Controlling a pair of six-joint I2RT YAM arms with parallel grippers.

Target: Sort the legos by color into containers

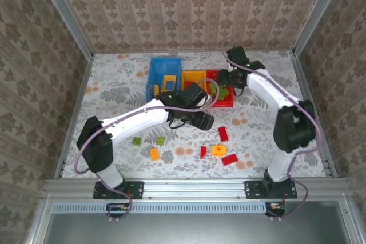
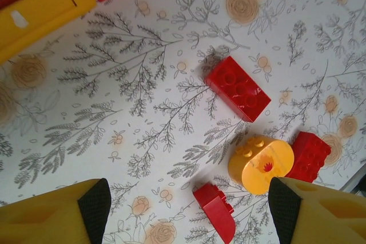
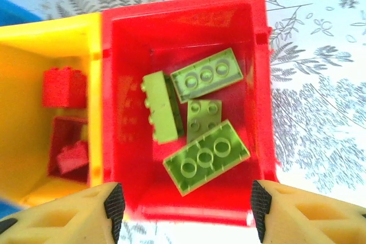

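In red bin (image 3: 131, 44) | four green legos (image 3: 207, 158) | left wrist: orange disc (image 2: 261, 164)

We see glossy moulded plastic in the red bin (image 3: 123, 84) and the 4 light green legos (image 3: 206, 75) inside it. The table (image 2: 143, 84) looks matt and smooth under its floral print; the frame (image 1: 194, 186) at its near edge is dull metal.

three walls close the space in: the back wall (image 1: 189, 10), the left wall (image 1: 31, 72) and the right wall (image 1: 343, 55), all papered in beige with a brown damask pattern. slanting metal posts (image 1: 64, 12) stand at the far corners. the tabletop (image 1: 114, 84) wears a white cloth printed with grey leafy sprigs and orange blossoms. a silver rail (image 1: 194, 186) runs along its near edge, with a dark grey panel (image 1: 194, 227) below it. the light is bright and even.
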